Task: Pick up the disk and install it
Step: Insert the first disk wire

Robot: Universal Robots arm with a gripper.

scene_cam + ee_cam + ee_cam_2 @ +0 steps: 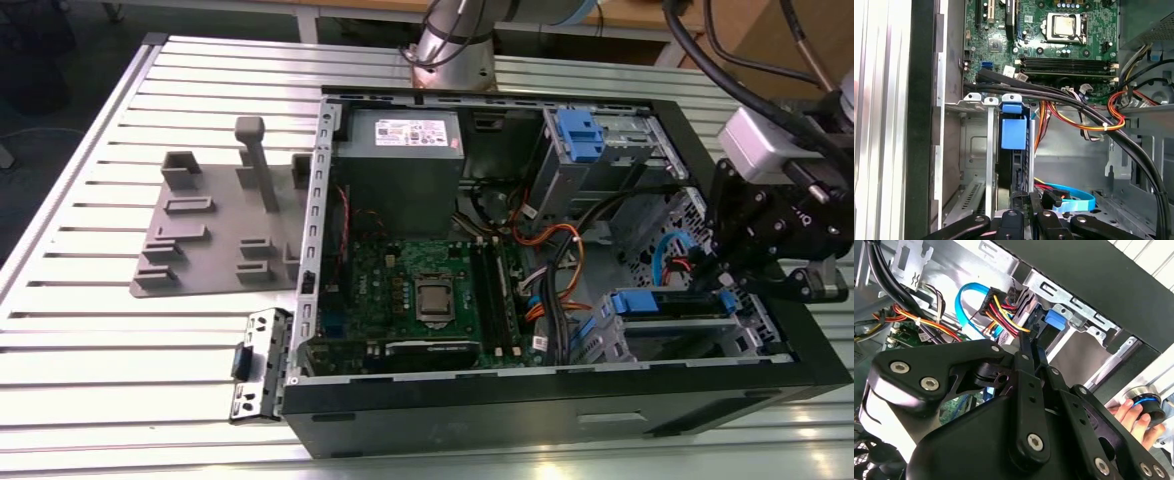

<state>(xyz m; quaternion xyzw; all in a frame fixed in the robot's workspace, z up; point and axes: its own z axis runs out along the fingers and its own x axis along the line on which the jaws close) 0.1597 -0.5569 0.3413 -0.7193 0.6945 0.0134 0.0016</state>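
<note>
Gripper: the gripper [747, 275] hangs at the computer case's [561, 420] front end, on the exterior view's right, over the lower drive cage [674, 320]; whether it is closed on anything cannot be told from here.
Disk, exterior view: the disk [667, 303] sits at the top of that cage, blue rails showing, just beside the gripper.
Landmark: the motherboard [414, 290] lies well apart from the cage, toward the case's middle.
Second wrist view: the gripper [1029, 347] has its narrow tips drawn close together near the disk's cabled end [1026, 307]; contact is hidden. A person's hand [1126, 415] rests outside the case.
First wrist view: the disk [1014, 150] stands edge-on inside the cage, blue latch [1013, 127] uppermost, with the gripper [1024, 197] at its near end.
Doing it well: judging from this, push straight along the rails, keep the cables [1079, 115] clear, and avoid tilting.
</note>
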